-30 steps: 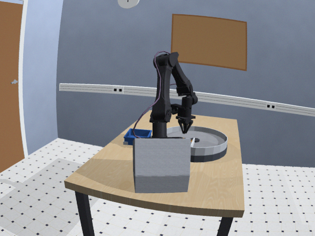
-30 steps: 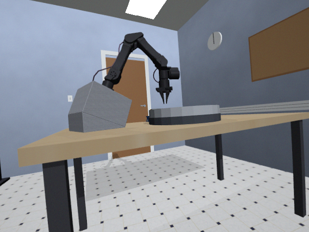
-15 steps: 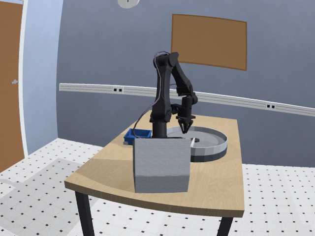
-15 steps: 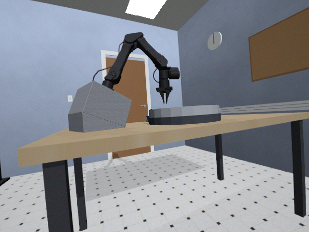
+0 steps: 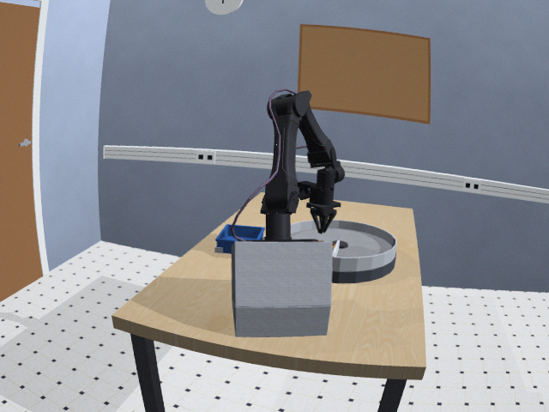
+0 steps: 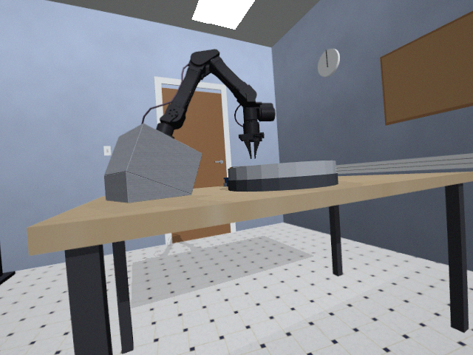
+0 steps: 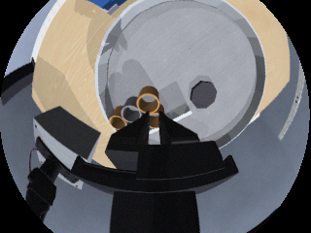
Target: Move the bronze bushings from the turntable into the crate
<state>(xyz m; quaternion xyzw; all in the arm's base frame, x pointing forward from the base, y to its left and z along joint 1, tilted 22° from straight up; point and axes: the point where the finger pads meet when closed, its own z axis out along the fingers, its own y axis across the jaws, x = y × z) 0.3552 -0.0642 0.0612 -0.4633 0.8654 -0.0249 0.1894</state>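
The grey turntable [image 5: 350, 248] sits on the table to the right of my arm's base; it also shows in the exterior view [image 6: 282, 174] and the wrist view [image 7: 182, 72]. In the wrist view a cluster of bushings lies near its rim: a bronze bushing [image 7: 150, 99], a second bronze bushing [image 7: 119, 116] and a grey steel one [image 7: 131, 112] between them. My gripper [image 5: 322, 229] hangs point-down a little above the turntable, over this cluster, with its fingers slightly open and empty. The blue crate [image 5: 239, 236] stands left of the arm's base.
A large grey box [image 5: 281, 287] stands in front of the arm's base and hides part of the turntable. A dark hub [image 7: 205, 92] marks the turntable's middle. A white divider [image 5: 335, 248] runs from the hub toward the rim.
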